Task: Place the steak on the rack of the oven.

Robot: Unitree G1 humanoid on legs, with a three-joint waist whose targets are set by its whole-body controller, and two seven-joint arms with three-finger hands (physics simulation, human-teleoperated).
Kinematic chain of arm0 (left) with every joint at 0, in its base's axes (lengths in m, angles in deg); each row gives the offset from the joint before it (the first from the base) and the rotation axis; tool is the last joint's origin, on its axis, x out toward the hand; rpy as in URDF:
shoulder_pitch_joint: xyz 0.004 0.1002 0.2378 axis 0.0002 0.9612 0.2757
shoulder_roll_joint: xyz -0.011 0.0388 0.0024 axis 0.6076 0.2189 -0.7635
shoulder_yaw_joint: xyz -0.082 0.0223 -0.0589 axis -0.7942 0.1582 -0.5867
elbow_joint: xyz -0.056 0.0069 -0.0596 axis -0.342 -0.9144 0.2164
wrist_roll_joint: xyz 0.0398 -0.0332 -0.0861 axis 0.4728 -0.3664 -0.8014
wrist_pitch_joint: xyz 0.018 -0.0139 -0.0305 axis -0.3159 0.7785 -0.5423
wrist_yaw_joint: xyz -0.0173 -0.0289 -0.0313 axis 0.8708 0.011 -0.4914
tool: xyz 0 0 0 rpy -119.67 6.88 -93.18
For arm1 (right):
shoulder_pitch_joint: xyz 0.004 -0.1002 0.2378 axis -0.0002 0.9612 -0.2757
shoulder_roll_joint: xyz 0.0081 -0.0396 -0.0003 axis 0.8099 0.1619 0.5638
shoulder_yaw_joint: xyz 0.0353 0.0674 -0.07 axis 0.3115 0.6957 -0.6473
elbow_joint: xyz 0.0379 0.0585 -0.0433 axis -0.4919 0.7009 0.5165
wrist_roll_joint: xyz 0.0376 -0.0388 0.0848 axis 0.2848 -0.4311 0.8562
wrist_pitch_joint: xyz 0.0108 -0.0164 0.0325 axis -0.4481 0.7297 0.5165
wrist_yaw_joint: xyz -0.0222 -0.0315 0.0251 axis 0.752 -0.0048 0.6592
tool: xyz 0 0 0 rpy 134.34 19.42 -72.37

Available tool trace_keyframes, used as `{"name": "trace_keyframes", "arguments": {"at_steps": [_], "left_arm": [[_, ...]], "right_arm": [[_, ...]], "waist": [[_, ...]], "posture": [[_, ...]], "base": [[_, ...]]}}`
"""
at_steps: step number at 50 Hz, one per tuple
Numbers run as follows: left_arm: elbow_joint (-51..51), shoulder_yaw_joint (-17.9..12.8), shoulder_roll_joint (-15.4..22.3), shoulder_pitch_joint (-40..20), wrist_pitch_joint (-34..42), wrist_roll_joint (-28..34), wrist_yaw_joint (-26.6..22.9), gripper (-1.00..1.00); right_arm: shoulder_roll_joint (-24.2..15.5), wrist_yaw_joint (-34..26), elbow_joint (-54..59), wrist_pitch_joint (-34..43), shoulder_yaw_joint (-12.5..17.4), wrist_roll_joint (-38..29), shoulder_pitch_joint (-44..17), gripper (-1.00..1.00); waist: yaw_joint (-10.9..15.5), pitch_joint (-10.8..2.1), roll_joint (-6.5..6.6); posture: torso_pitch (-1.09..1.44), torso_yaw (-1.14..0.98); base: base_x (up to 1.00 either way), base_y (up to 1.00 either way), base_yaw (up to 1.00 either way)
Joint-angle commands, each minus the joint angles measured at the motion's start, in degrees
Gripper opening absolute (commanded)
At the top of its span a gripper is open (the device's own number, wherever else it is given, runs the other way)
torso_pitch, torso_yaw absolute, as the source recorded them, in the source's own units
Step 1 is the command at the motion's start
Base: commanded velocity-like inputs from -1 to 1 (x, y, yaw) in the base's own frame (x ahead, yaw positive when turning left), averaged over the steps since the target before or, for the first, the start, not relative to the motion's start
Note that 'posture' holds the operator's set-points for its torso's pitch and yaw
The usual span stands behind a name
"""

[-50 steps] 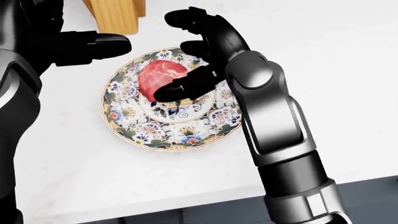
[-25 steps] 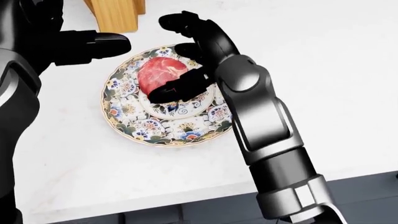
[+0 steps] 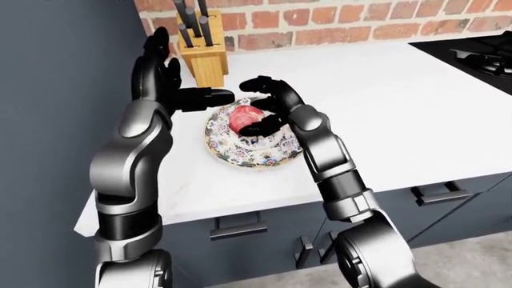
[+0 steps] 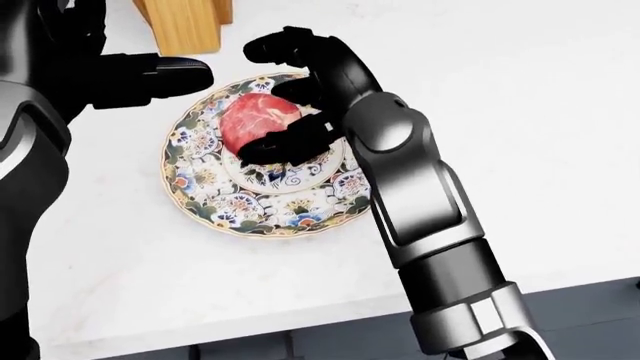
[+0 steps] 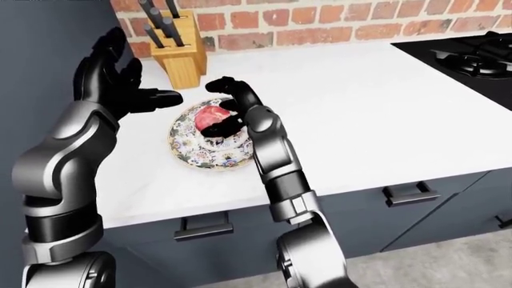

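Steak (image 4: 258, 118) lying on a patterned plate (image 4: 215, 201), toward its upper left in the head view, plate resting on the white table (image 4: 520, 135). Right hand (image 4: 290, 97) curled over the steak, one finger (image 4: 285, 142) laid across its lower edge, others arched above the top edge; fingers cupped about the meat but not yet clamped, so released rather than grasping, as far as can be judged. Compared with a second ago, shifted leftward and lower over the steak, lower finger now closer under the meat's edge: closing in for the pick, not yet lifting. Left hand (image 3: 160, 78) held up beside the plate's upper-left rim, fingers spread, thumb pointing toward the steak, holding nothing. Knife block (image 3: 201, 57) just beyond the plate against a brick wall (image 3: 336, 24); black hob (image 3: 480, 54) well apart at the right of the left-eye view; dark drawers (image 3: 240, 228) below the table. No oven or rack in view, so most of the task remaining: grasp first, then carry. Soft, flat meat likely to slip from a shallow pinch.
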Motion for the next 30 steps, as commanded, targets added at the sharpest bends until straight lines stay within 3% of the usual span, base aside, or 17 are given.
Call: {"name": "trace_keyframes", "arguments": {"at_steps": [1,30], "left_arm": [[1.8,-0.5,0.5,-1.9,-1.8,0.1,-0.1,1.0],[2.3,-0.5,0.5,-2.1,-1.1,0.0,0.2,1.0]], "right_arm": [[-0.1,0.6,-2.0,-1.9,0.3,-0.2,-2.1,0.36],[0.7,1.3,-0.1,-5.4,-0.4,-4.5,-1.9,0.23]], "waist": [[0.0,-1.7,0.23],[-0.1,-1.69,0.32]], "posture": [[0.0,0.0],[0.0,0.0]], "base": [[0.0,0.0,0.0],[0.0,0.0,0.0]]}}
